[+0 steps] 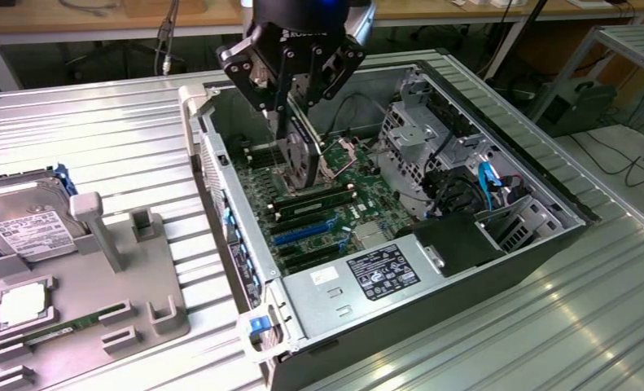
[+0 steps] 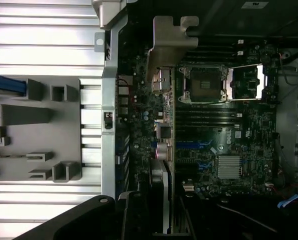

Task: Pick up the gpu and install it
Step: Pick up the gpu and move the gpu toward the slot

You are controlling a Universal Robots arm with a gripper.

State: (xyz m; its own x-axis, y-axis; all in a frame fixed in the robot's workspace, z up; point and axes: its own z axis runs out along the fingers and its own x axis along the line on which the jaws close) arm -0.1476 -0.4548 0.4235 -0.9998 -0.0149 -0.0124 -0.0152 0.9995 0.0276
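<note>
- The gpu (image 1: 303,151) hangs on edge inside the open computer case (image 1: 517,175). Its lower edge is above the motherboard (image 1: 349,191) and, as far as can be judged, not seated.
- In the wrist view the card appears edge-on, with its silvery bracket (image 2: 171,45) towards the far side wall of the case.
- The gripper (image 1: 295,102) holds the card from above, with the jaws clamped on its upper edge.
- The blue expansion slots (image 1: 300,235) lie just beside the card's line. Whether the edge connector is exactly over one of them cannot be told.
- For this step, hold the card upright and parallel to the slot. Line up the bracket with the rear opening. Lower straight down and do not touch the CPU socket (image 2: 201,82).
- The hard drive (image 1: 23,224) and gray fixture (image 1: 94,285) sit well apart, outside the case.
</note>
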